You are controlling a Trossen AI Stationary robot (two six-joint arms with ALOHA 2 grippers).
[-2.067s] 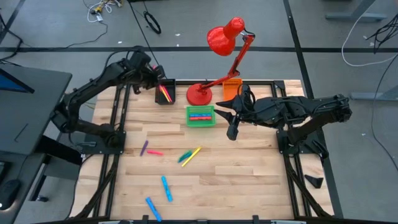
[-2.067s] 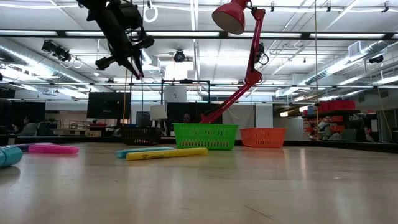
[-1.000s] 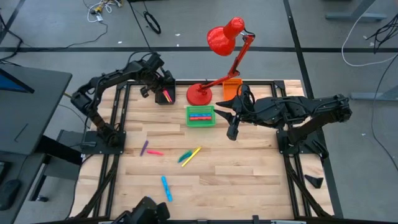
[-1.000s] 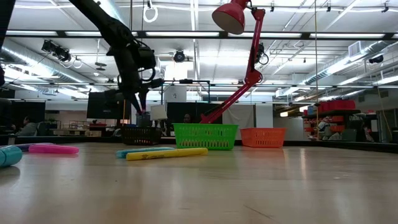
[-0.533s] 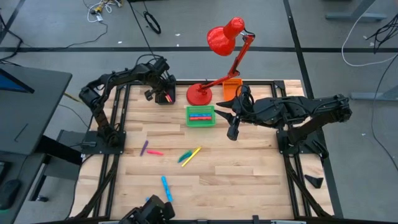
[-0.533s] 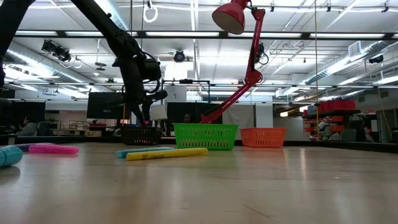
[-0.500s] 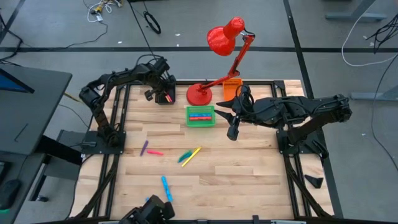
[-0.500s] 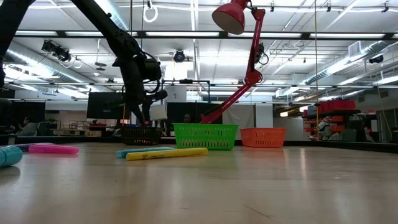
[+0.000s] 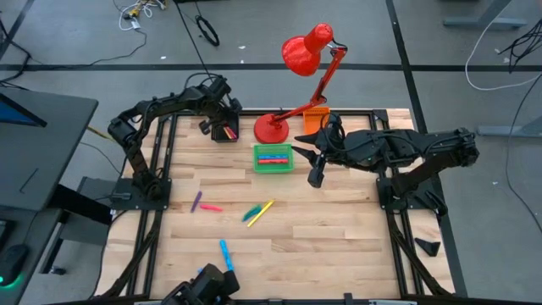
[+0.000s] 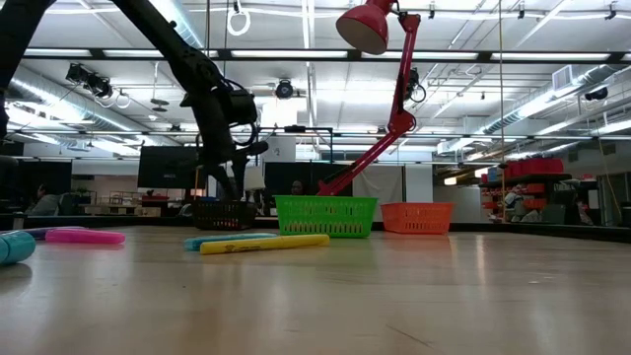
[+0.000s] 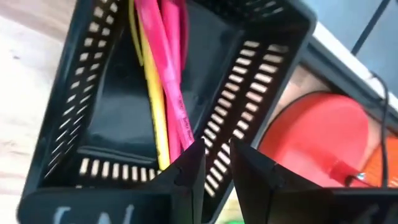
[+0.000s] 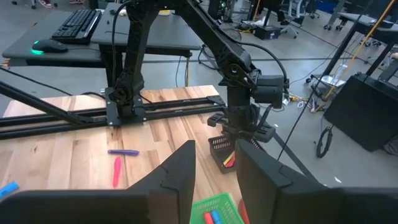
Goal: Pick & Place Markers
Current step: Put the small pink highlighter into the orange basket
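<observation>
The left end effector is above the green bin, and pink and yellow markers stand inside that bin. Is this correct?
Not quite: the bin is black, not green. In the left wrist view the left end effector hangs over the black bin, with pink markers and a yellow marker inside. The high view shows the green bin farther along, holding other markers.

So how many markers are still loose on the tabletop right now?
5 visible: a purple marker and a pink marker left of centre, a green marker and a yellow marker side by side mid-table, and a blue marker nearer the front. Another may be hidden behind the dark object at the front edge.
</observation>
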